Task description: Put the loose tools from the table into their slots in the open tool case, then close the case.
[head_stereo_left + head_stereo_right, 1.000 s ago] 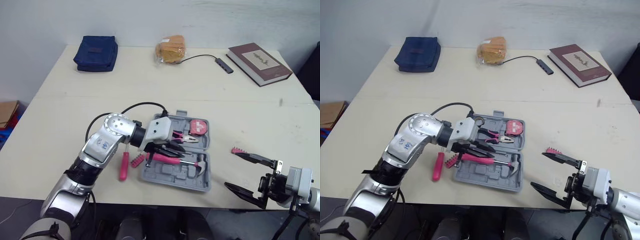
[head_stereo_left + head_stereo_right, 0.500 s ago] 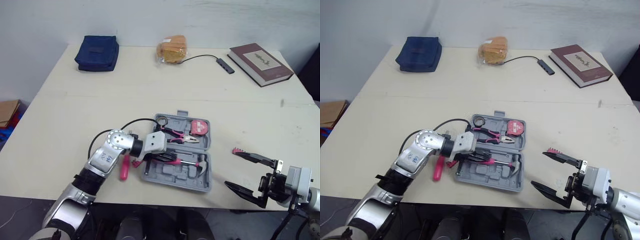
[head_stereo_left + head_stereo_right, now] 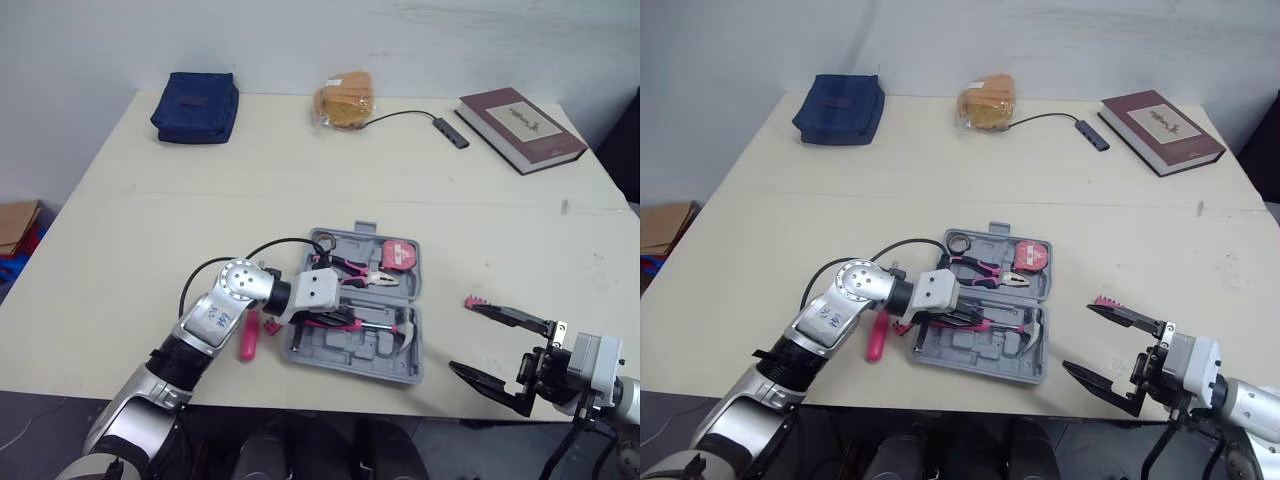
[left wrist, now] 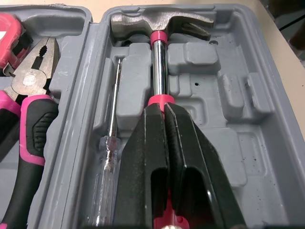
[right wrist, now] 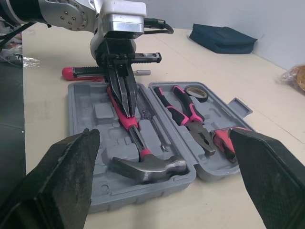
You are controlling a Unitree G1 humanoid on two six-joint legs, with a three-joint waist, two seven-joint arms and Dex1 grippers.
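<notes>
1. Hammer (image 4: 159, 71): steel claw head, chrome shaft, pink grip with a pink collar at the head. It lies flat in its moulded slot in the open grey tool case (image 3: 352, 352), head at the end farthest from the left tool (image 4: 164, 109).
2. Left tool: the two black fingers are closed, a thin slit between them. They lie along the hammer's pink grip, tips at the point where grip meets shaft. The grip shows beneath the fingers, not between them. Contact with the grip: cannot tell.
3. Test screwdriver (image 4: 110, 138), clear handle and thin blade, sits in the slot just beside the left tool's fingers, parallel to the hammer.
4. Pliers (image 4: 33, 81), pink and black handles, lie in the other half of the case, beyond the screwdriver from the left tool.
5. Pink-handled implement (image 3: 247, 338) lies loose on the counter (image 3: 150, 230), outside the case, near the left tool's wrist.
6. Right tool (image 3: 460, 335): jaws spread wide, holding nothing, well apart from the case on the side of the hammer head.
</notes>
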